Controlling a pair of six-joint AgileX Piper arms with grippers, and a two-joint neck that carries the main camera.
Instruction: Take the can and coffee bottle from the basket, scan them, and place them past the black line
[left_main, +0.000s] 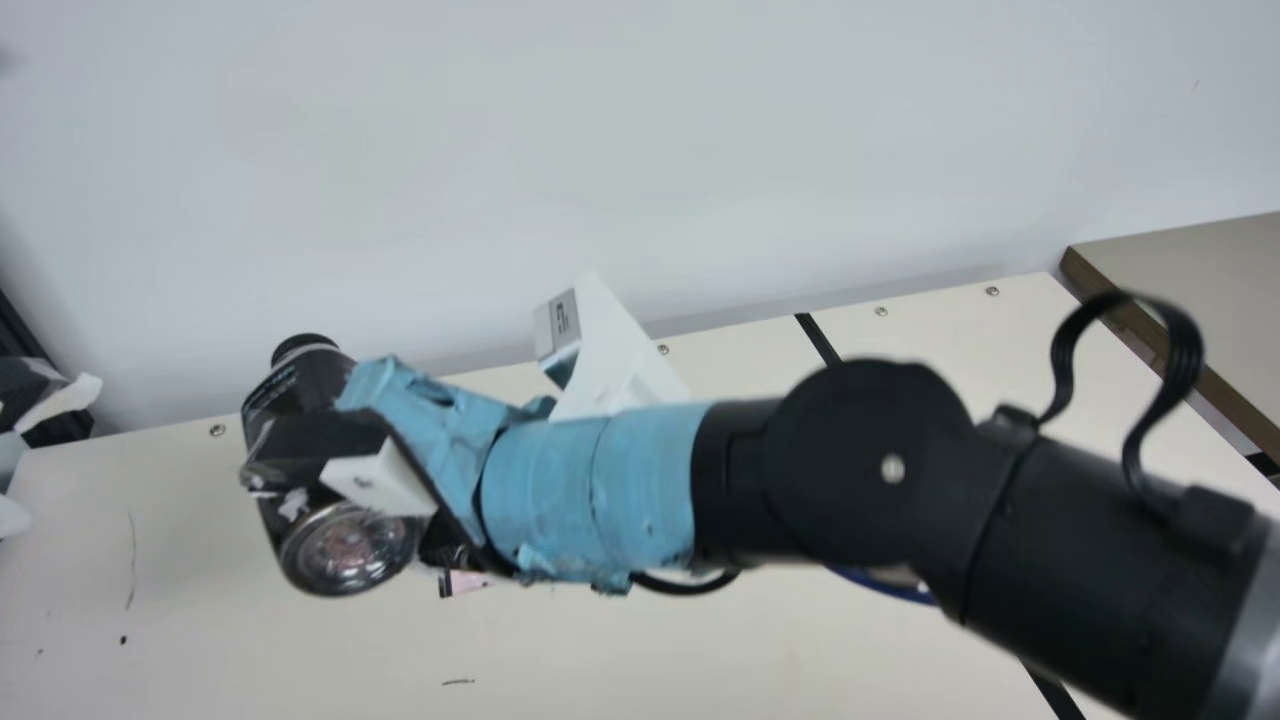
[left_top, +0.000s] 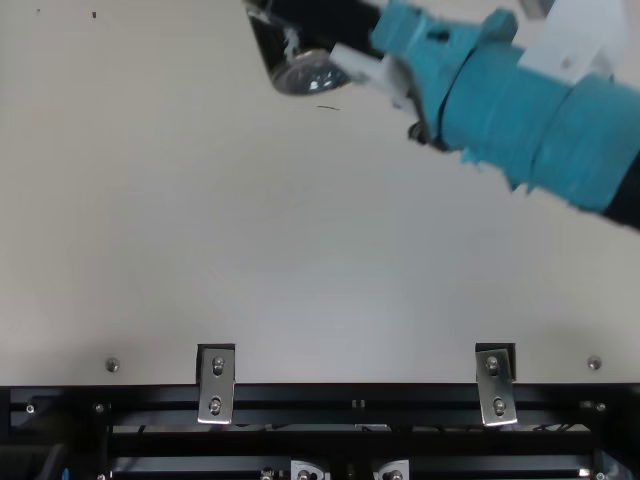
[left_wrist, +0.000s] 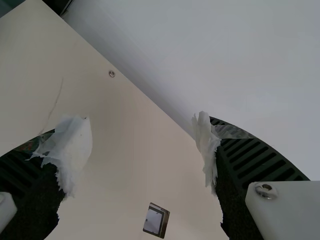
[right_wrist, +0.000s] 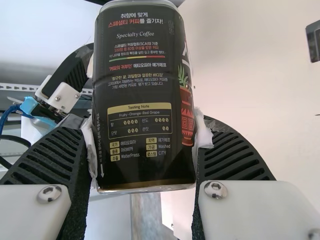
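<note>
In the main view my right gripper (left_main: 335, 455) is shut on the black coffee bottle (left_main: 300, 385), which hangs tilted over the table's left part, its dark cap up and its metal base towards the camera. The bottle's base (left_top: 308, 72) shows at the top view's upper edge. In the right wrist view the bottle (right_wrist: 137, 90) is clamped between the fingers of my right gripper (right_wrist: 144, 132). My left gripper (left_main: 40, 400) is at the main view's left edge; in its wrist view the left gripper (left_wrist: 142, 150) stands open around nothing. The black line (left_main: 818, 340) crosses the table behind the right arm.
The cream table (left_main: 250, 640) meets a pale wall (left_main: 600, 150) at the back. A brown-edged board (left_main: 1200, 290) stands at the far right. Something pink (left_main: 468, 582) peeks out below the blue-taped wrist. Metal brackets (left_top: 216, 385) sit on the near edge.
</note>
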